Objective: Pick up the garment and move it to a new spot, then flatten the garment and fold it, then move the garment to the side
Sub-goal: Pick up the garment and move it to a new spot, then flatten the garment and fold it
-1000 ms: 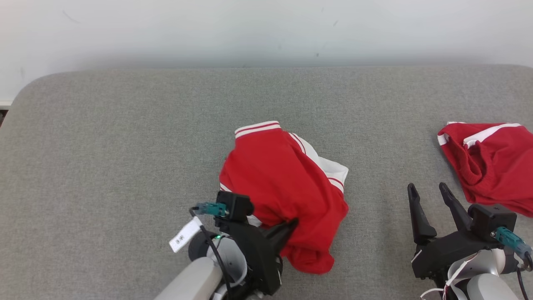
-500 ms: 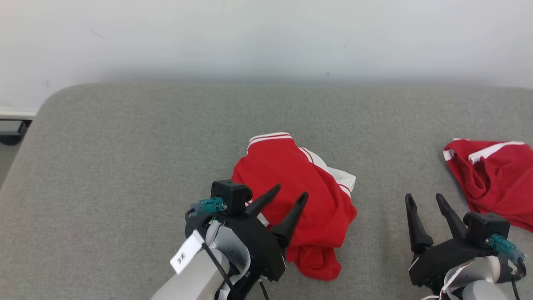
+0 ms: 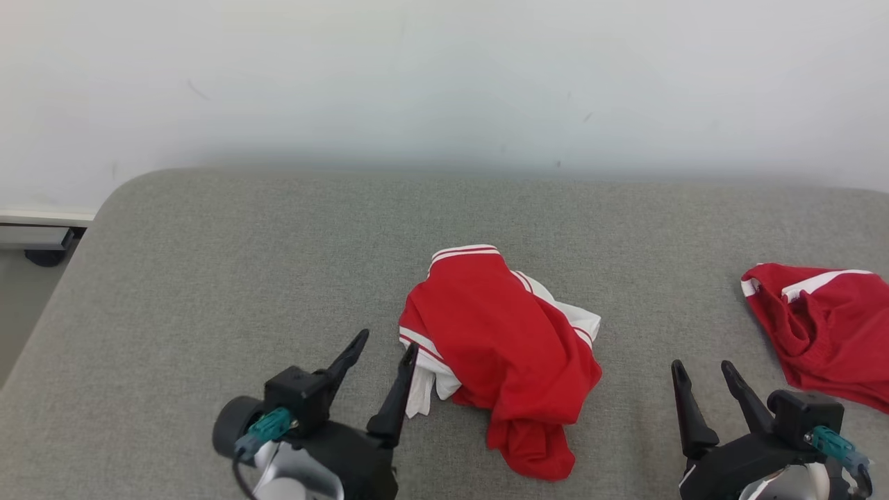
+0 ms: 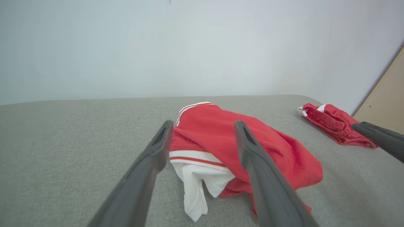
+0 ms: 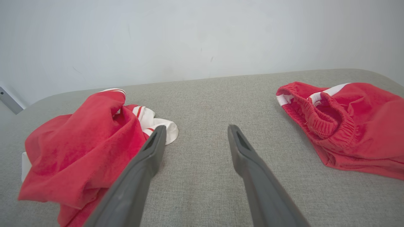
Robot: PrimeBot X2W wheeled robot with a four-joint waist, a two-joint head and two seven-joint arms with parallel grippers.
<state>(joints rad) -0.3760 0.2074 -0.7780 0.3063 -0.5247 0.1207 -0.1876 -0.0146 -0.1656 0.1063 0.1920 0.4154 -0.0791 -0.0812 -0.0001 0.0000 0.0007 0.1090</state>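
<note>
The garment (image 3: 507,347) lay crumpled mid-frame on the surface (image 3: 208,278), probably soft and light, best pinched at its striped hem (image 3: 464,251); left gripper (image 3: 387,342) and right gripper (image 3: 701,366) stood wide open, empty.

No writing, label, brand, number or sign can be read in any of the views.
</note>
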